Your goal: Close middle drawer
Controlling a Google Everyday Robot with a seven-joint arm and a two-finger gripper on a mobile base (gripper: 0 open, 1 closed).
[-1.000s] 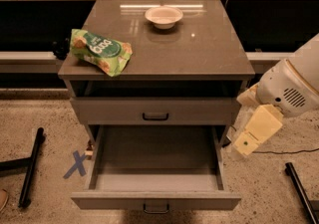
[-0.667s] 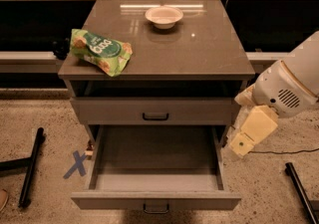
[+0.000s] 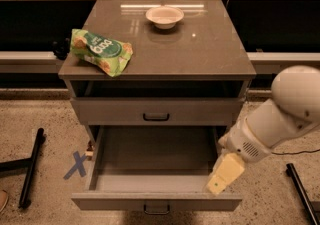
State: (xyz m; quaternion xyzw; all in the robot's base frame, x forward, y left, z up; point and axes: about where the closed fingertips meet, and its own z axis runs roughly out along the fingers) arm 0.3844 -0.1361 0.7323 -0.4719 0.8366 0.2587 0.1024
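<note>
The middle drawer is pulled far out of the grey cabinet, and its wide shallow grey box is empty. Its front panel with a small dark pull lies at the bottom of the view. The uppermost drawer, with its own dark pull, is shut above it. The lowest drawer is hidden. My gripper, a cream-coloured piece on the white arm, hangs over the open drawer's right wall, close behind the front panel's right end.
On the cabinet top lie a green snack bag at the left and a white bowl at the back. A blue X marks the floor at left, beside a black bar. Another black bar lies at right.
My gripper has moved down and to the left, from beside the cabinet's right side to the open drawer's front right corner. The drawer has not moved.
</note>
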